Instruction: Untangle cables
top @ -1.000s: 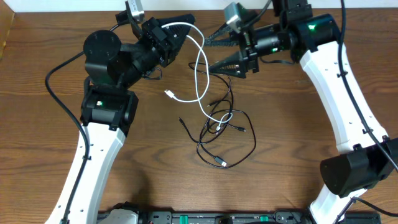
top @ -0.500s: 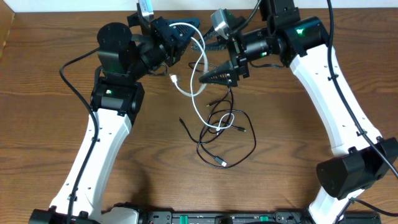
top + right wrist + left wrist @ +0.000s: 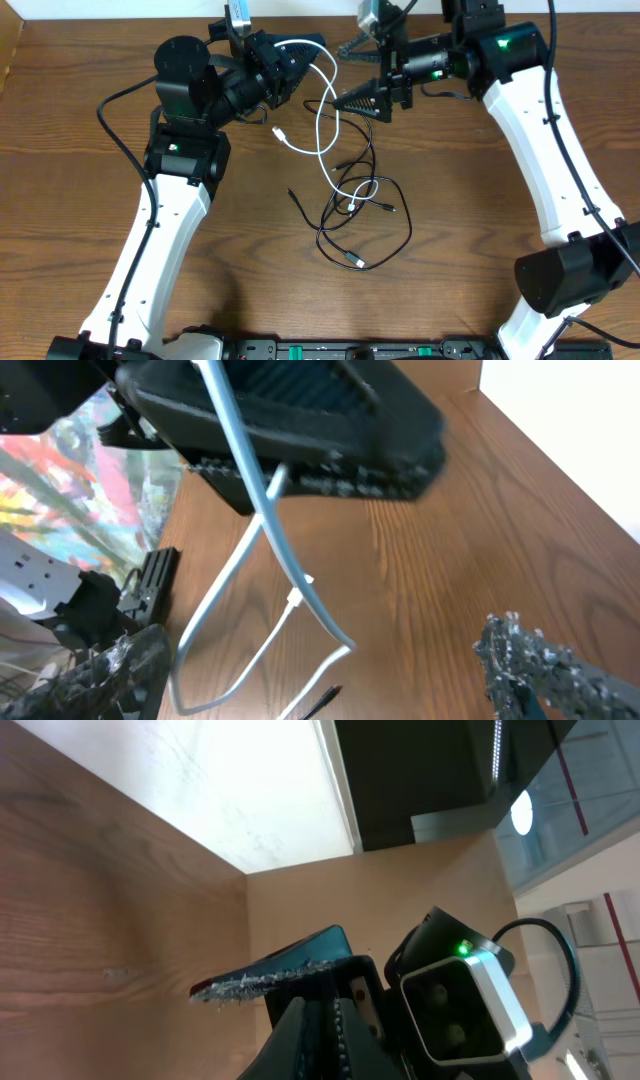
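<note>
My left gripper [image 3: 300, 58] is shut on the white cable [image 3: 322, 120] and holds it raised at the back of the table. The cable loops out to the right and hangs down, with one plug [image 3: 278, 132] dangling free. Its lower part runs into the black cable [image 3: 385, 235], which lies coiled on the wood. My right gripper [image 3: 346, 76] is wide open and empty, its fingertips just right of the white loop. In the right wrist view the white cable [image 3: 290, 560] hangs from the left gripper's jaws [image 3: 300, 430], ahead of my open fingers [image 3: 320, 680]. The left wrist view shows shut jaws [image 3: 325, 1015]; the cable is hidden there.
The table [image 3: 80, 200] is brown wood. The black cable's plug ends lie at the middle [image 3: 292, 195] and nearer the front [image 3: 356, 262]. Thick black arm wires curve over the table at the left [image 3: 110, 140]. The table's far edge lies just behind both grippers.
My right gripper is nearly where it was a second ago, but open wider. My left gripper keeps its hold; the arm has come down a little and is now still.
</note>
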